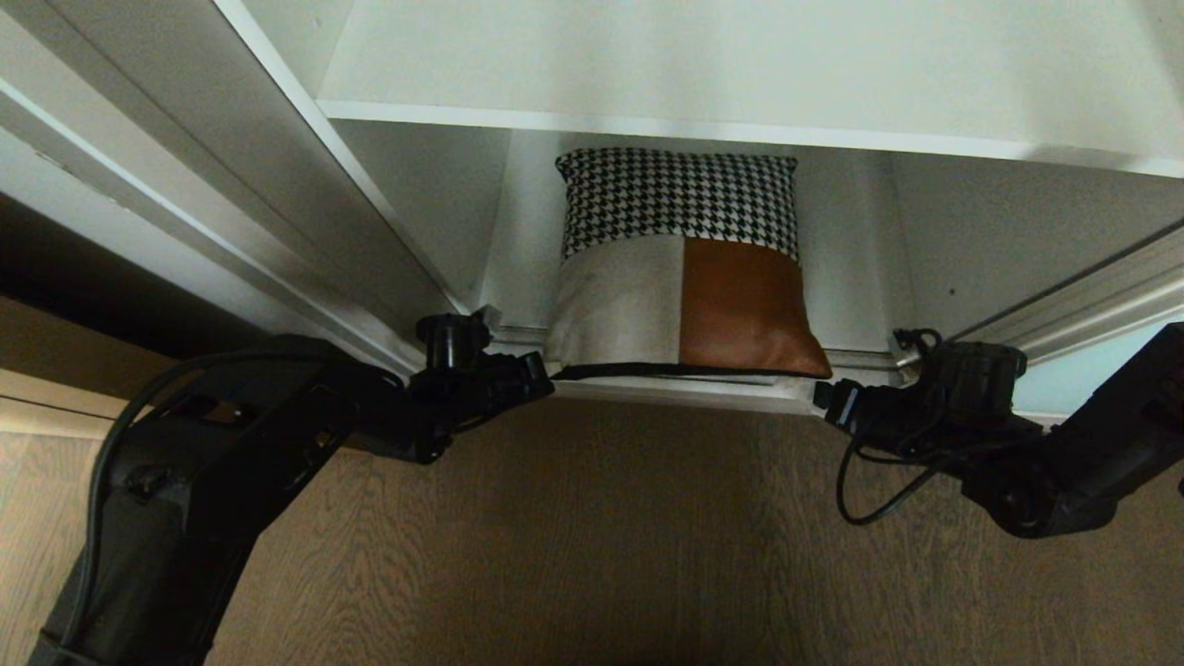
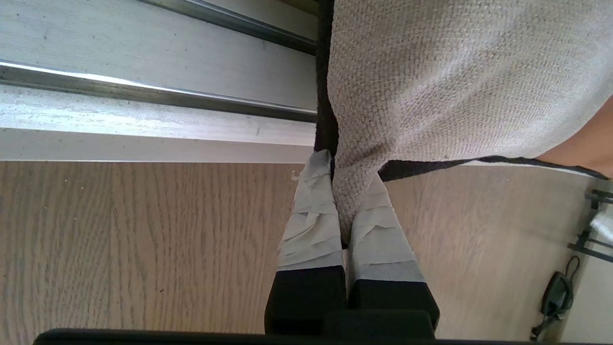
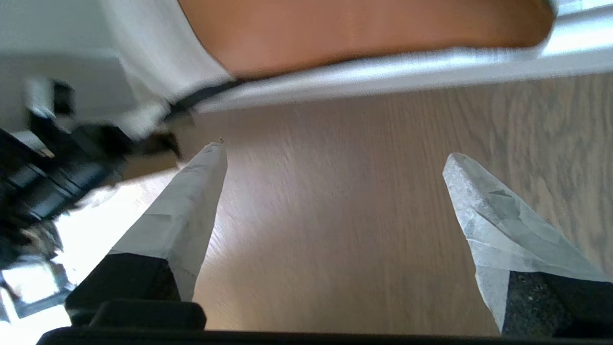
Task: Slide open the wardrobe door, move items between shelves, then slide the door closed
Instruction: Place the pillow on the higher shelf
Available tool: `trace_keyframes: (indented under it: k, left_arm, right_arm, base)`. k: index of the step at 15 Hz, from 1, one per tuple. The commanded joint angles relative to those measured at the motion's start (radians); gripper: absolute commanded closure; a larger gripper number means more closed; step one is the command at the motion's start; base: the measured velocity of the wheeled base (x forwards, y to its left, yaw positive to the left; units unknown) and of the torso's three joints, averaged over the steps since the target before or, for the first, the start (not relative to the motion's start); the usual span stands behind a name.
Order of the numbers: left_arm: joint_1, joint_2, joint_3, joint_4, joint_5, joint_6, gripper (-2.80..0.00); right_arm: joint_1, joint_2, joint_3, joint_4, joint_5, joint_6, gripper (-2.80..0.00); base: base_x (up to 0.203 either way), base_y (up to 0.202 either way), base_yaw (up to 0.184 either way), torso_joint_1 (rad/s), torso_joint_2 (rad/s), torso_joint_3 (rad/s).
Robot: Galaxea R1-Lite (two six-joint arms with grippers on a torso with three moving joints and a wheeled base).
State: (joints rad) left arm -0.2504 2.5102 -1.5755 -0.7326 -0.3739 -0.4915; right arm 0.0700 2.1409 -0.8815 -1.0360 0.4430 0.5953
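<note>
The right gripper point(image 3: 335, 153) is showing two tape-wrapped fingers point(image 3: 187, 215) spread wide apart in the lower half of the frame, with nothing between them but wooden floor point(image 3: 335, 230). Along the top, the cushion point(image 3: 345, 33) is filling the upper centre with its rust-brown patch, a pale patch to its left, black edging beneath. A blurred dark arm point(image 3: 43, 187) is sitting at the left edge.

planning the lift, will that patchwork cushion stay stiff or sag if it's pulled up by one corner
Probably sags: the cushion looks soft, and its corner bunches between the left gripper's shut fingers. Likely light. The right gripper is open, off it, so one-sided pulling may swing it.
</note>
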Motion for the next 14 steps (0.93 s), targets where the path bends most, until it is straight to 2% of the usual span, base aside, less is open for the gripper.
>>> trace_keyframes:
  k: [1,9,14]
  left_arm:
    - [0.0,0.002,0.002,-0.005,-0.002,-0.001,0.0]
    - [-0.001,0.009,-0.001,-0.004,-0.01,-0.004,0.0]
    - [-0.006,0.007,-0.011,-0.005,-0.01,-0.009,0.0]
  right_arm:
    - [-0.001,-0.011,-0.017,-0.009,0.005,0.018,-2.8]
    - [-0.011,0.017,-0.071,-0.021,0.016,0.025,-2.8]
    - [-0.021,0.014,-0.014,-0.024,0.016,0.011,-2.8]
  base:
    - [0.0,0.0,0.0,0.0,0.0,0.0]
    - [0.0,0.0,0.0,0.0,0.0,0.0]
    - [0.0,0.0,0.0,0.0,0.0,0.0]
